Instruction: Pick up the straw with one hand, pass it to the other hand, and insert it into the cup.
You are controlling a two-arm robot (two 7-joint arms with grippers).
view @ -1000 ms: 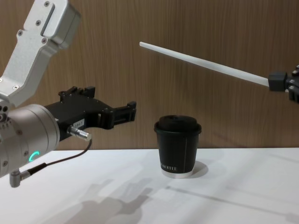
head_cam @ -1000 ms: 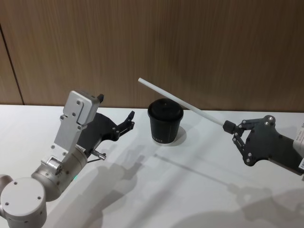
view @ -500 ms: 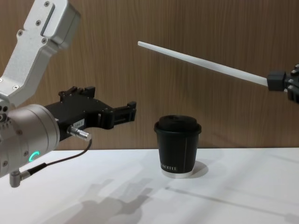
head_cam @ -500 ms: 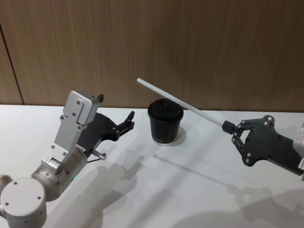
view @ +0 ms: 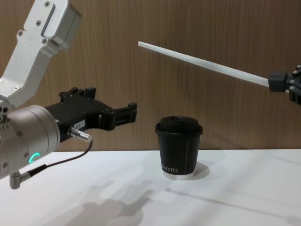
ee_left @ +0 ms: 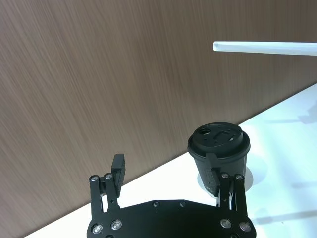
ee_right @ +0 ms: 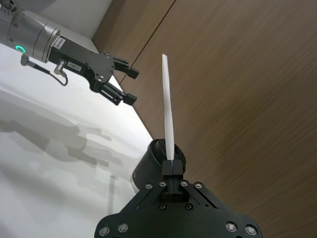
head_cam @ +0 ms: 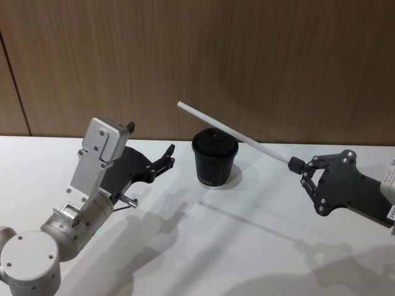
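The long white straw (head_cam: 233, 133) hangs slanted in the air above the black lidded cup (head_cam: 214, 159), its free end pointing up and to the left. My all-black right gripper (head_cam: 295, 164) is shut on the straw's lower end, to the right of the cup. From the chest, the straw (view: 204, 64) passes well above the cup (view: 178, 148), with the right gripper (view: 278, 81) at the right edge. My left gripper (head_cam: 168, 156), on a silver wrist with a green light, stands open left of the cup, its jaws empty. The left wrist view shows the left gripper (ee_left: 168, 171), the cup (ee_left: 220, 153) and the straw's tip (ee_left: 262, 47).
The cup stands on a white table (head_cam: 216, 246) in front of a brown wooden wall (head_cam: 278, 61). A thin dark cable (view: 56, 162) hangs from my left wrist.
The straw's free end and my right gripper have hardly moved. The left arm and the cup have stayed still.
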